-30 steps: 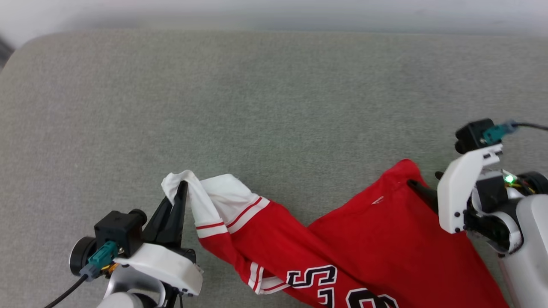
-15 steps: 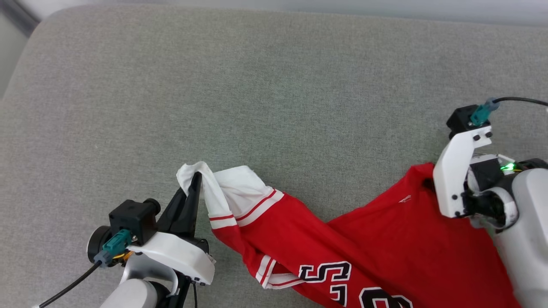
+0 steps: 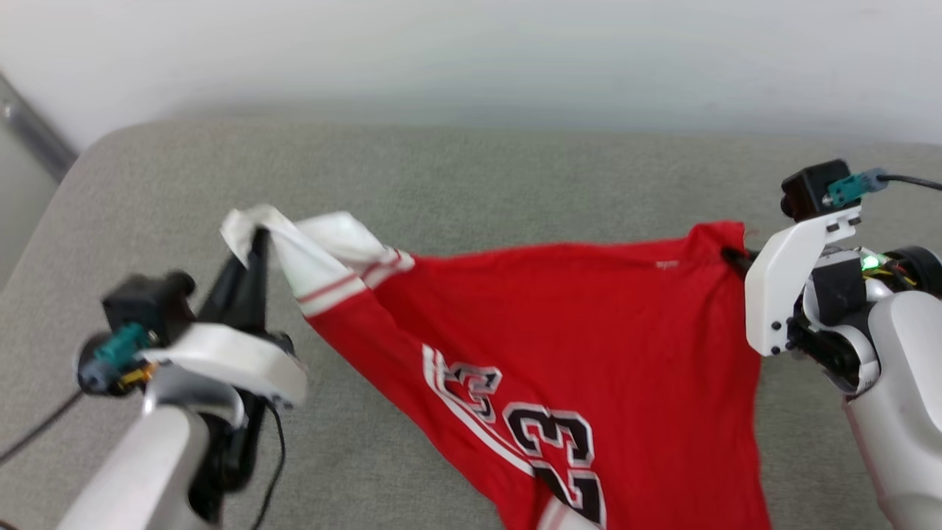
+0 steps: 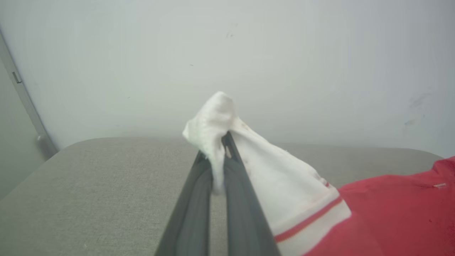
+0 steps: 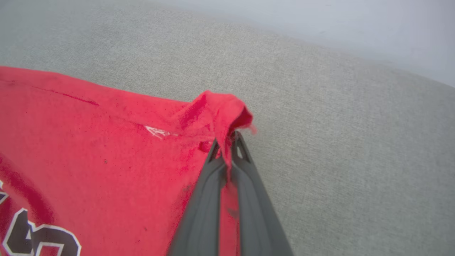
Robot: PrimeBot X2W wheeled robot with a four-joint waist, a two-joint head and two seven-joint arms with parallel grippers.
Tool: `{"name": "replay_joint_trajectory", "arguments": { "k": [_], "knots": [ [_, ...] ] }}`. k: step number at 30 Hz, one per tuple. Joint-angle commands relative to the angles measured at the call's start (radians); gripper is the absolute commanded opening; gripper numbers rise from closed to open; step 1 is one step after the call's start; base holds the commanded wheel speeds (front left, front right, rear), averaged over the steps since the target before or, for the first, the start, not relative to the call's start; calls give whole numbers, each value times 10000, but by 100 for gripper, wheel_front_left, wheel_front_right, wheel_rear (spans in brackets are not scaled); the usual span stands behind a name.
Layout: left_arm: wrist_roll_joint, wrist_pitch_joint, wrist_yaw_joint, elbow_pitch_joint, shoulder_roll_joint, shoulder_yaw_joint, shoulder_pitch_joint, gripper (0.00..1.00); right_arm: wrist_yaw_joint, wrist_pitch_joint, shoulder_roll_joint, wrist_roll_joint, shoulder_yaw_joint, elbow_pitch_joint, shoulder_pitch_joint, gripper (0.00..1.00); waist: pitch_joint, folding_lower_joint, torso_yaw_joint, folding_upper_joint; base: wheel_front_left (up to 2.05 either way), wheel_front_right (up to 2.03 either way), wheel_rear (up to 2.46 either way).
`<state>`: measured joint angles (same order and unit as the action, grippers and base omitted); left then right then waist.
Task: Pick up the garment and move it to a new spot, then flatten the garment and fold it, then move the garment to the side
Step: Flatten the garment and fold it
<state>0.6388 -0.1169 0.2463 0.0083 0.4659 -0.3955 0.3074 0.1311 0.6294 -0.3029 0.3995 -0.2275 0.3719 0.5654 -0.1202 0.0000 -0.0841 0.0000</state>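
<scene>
The garment [image 3: 589, 331], a red T-shirt, hangs spread between the two grippers above a grey upholstered cushion [image 3: 515, 169]. Its upper edge runs almost straight from one grip to the other, and the rest falls toward the bottom edge of the head view. Whether the lower part touches the cushion cannot be told.

The left gripper [image 3: 254, 243] is pinched tight on the white sleeve cuff [image 3: 324, 250]. In the left wrist view the two dark fingers [image 4: 199, 199] lie closed side by side, with a bunched tuft of white cloth [image 4: 213, 121] squeezed between their tips. The pale left forearm [image 3: 140, 471] rises from the lower left, fingers pointing up and away from the robot.

The right gripper [image 3: 732, 258] is clamped on a red corner of the shirt. In the right wrist view [image 5: 227, 142] its jaws are together, with a fold of red fabric [image 5: 224, 106] caught and poking out past the tips. The right arm [image 3: 898, 412] comes in from the lower right, its fingers aimed sideways toward the robot's left.

The cuff carries thin red stripes. The cloth is creased near the sleeve and smoother toward the right grip. A black, white-outlined "23" [image 3: 552, 442] sits low on the shirt, with part of more lettering above it. A small white mark [image 3: 666, 263] lies just under the top edge.

A pale wall [image 3: 471, 51] stands behind the cushion.
</scene>
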Motion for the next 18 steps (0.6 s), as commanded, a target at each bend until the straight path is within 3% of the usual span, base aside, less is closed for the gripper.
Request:
{"name": "replay_joint_trajectory", "arguments": {
  "k": [1, 6, 18],
  "knots": [
    [5, -13, -17, 52, 68, 76, 178, 0, -7, -96, 44, -26, 16, 36, 138, 0, 372, 0, 298, 0, 0, 0, 0],
    [229, 47, -199, 992, -133, 363, 1526, 0, -7, -1072, 161, -200, 212, 331, 603, 0, 713, 0, 548, 0, 0, 0, 0],
    [127, 54, -1349, 4340, -308, 379, 5677, 0, -9, -2435, 422, -761, 937, 1401, 2898, 0, 200, 0, 1102, 0, 0, 0, 0]
  ]
}}
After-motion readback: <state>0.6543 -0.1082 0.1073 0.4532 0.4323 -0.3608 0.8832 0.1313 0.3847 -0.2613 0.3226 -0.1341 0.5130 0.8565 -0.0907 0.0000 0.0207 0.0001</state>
